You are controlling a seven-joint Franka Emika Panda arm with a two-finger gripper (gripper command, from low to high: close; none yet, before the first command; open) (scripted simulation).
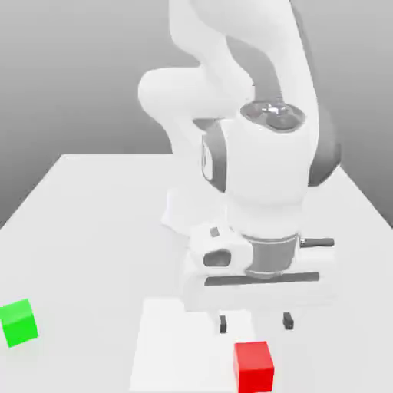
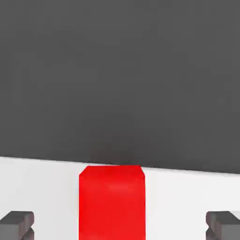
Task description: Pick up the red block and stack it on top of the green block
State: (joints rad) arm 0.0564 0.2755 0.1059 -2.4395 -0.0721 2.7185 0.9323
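Exterior view: the white arm reaches down over the pale counter (image 1: pixel 92 222), its pincer (image 1: pixel 255 322) pointing at the surface with both dark fingertips spread wide and holding nothing. The red block (image 1: pixel 254 366) rests on the counter just below and in front of the fingertips, not yet touched. The green block (image 1: pixel 18 322) sits well apart, near the exterior view's left edge, with nothing on it. Hand view: the red block (image 2: pixel 112 201) lies centred between the 2 fingertips (image 2: pixel 18 224), with clear space on either side. This alignment suggests the pincer is positioned so a straight descent would bring 1 finger to each side face. Judged from this layout, the task stands at the approach step, before any grasp.
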